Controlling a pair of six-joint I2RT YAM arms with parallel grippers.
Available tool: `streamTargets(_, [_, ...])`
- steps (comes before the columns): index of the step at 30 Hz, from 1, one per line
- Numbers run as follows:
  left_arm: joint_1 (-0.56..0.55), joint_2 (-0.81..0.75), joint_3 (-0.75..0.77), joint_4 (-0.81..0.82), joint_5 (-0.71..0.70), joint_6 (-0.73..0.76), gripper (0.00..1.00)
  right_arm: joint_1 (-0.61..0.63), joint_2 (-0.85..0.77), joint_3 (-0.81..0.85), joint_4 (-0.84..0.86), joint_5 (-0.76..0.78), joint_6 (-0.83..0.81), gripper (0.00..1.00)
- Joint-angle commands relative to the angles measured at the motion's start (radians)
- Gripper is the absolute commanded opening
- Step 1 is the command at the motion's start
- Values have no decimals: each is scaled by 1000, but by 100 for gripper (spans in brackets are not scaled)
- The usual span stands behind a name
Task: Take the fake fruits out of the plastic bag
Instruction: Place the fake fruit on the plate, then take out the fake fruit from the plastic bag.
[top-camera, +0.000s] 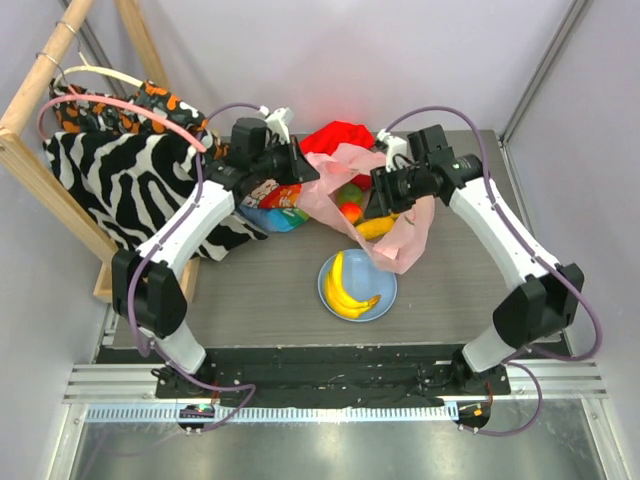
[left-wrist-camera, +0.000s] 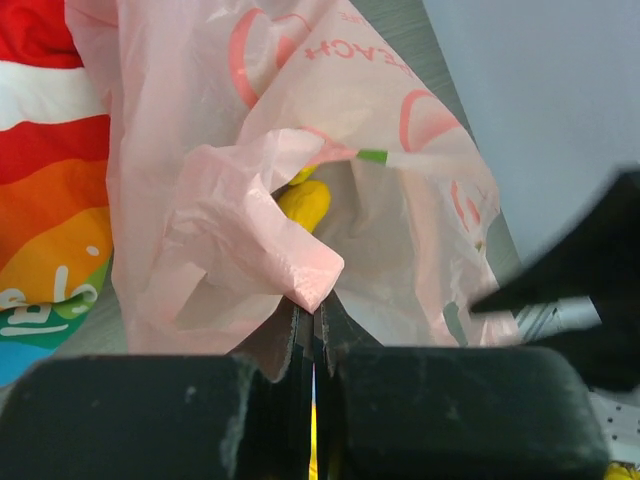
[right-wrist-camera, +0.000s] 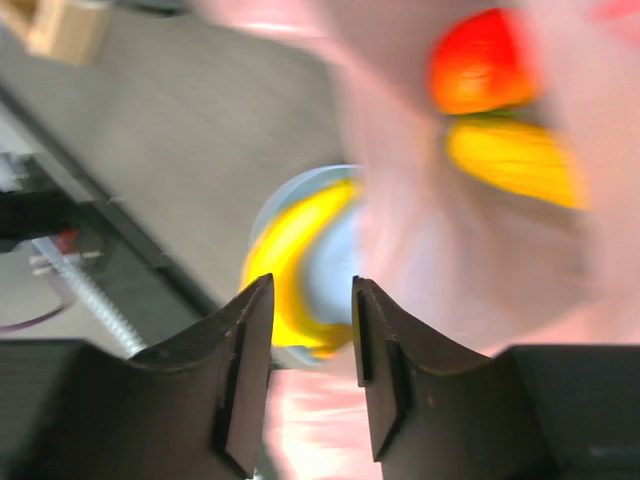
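Observation:
The pink plastic bag (top-camera: 402, 238) lies at mid table with its mouth held up. My left gripper (left-wrist-camera: 315, 315) is shut on a fold of the bag's rim (left-wrist-camera: 240, 240). Inside the bag I see an orange-red fruit (top-camera: 350, 211), a green fruit (top-camera: 350, 192) and a yellow fruit (top-camera: 375, 227). A yellow banana bunch (top-camera: 350, 292) rests on the light-blue plate (top-camera: 386, 276) in front of the bag. My right gripper (right-wrist-camera: 312, 300) hangs open over the bag's near side, nothing between its fingers, with the banana bunch (right-wrist-camera: 285, 250) below and the orange-red fruit (right-wrist-camera: 480, 60) further in.
A rainbow-striped cloth (top-camera: 272, 207) lies under the left gripper and a red cloth (top-camera: 336, 135) behind the bag. A zebra-striped cloth (top-camera: 115, 180) hangs over a wooden frame (top-camera: 40, 100) at the left. Walls close in the back and right.

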Motion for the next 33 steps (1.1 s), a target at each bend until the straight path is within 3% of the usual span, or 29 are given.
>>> streamTargets(1, [6,-66,-20,-5,61,56,0,-58,125,2,22,104,-210,43])
streamTargets(3, [6,-63,-22,-24,84,91,0,-60,158,15,31,153,-345,46])
streamTargets(6, [0,-55,-7,-70,101,170,0,-98,220,41,86,204,-408,50])
streamTargets(16, [-49,-34,4,-119,61,300,0,-164,435,123,281,264,-365,63])
streamTargets(22, [-89,17,22,-107,54,299,0,-143,521,159,336,241,-396,63])
streamTargets(25, [-93,29,39,-100,43,291,0,-121,525,139,393,284,-421,56])
streamTargets(26, [-93,32,47,-99,41,291,0,-117,524,130,430,294,-416,39])
streamTargets(28, [-93,39,59,-102,34,291,0,-114,504,119,450,323,-413,23])
streamTargets(30, [-93,39,64,-105,24,294,0,-114,470,116,458,317,-414,14])
streamTargets(33, [-93,36,62,-105,6,293,0,-117,337,91,441,220,-437,9])
